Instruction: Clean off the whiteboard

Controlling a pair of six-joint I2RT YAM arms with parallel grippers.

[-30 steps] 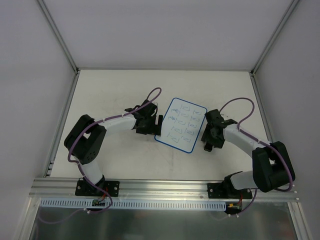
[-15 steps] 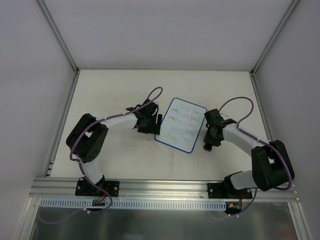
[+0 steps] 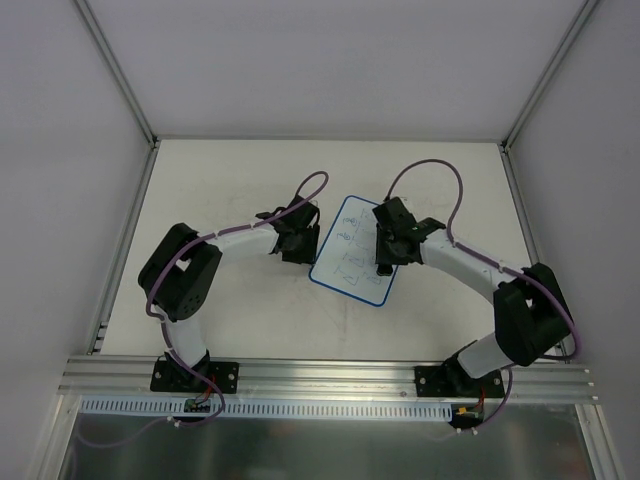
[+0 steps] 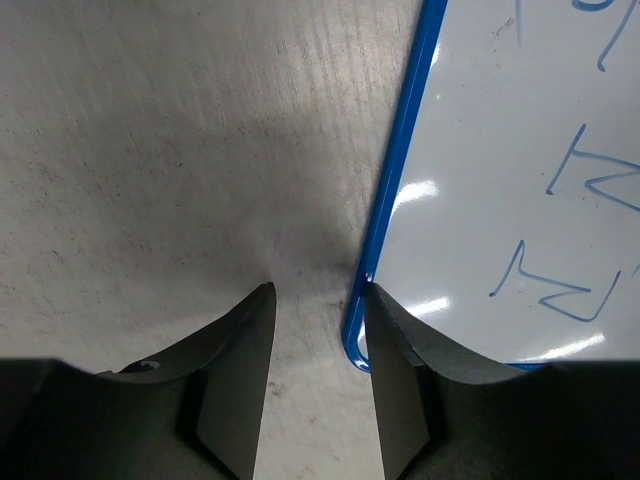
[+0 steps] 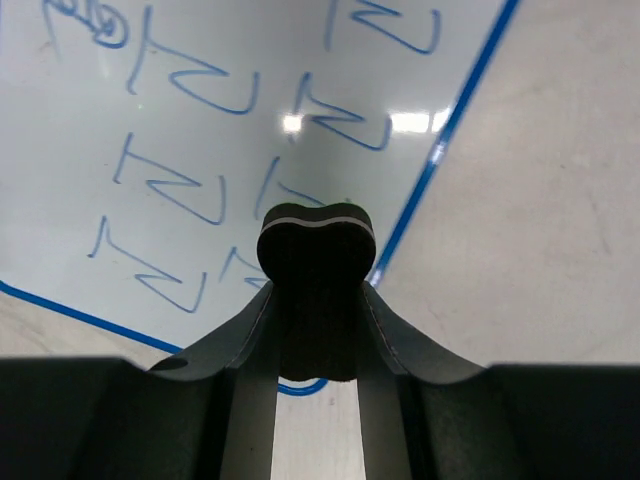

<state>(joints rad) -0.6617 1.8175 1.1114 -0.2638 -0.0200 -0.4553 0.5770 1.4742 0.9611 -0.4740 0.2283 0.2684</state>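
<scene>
The scuffed, matte off-white table [image 3: 230, 170] carries everything. The left arm [image 3: 235, 243] bends at its elbow and stretches low toward the centre, while the right arm [image 3: 460, 265] arcs in from the other side over the board. The whiteboard [image 3: 345, 262] lies flat and skewed near the table's middle, its glossy face covered in rows of blue handwriting inside a thin blue rim with rounded corners. Bare tabletop surrounds it on all sides. The left gripper [image 4: 315, 300] sits spread at the board's left edge, one finger touching the rim near a corner. The right gripper [image 5: 317, 300] pinches a dark, lobed eraser [image 5: 317, 240] above the written face, near the board's right edge.
</scene>
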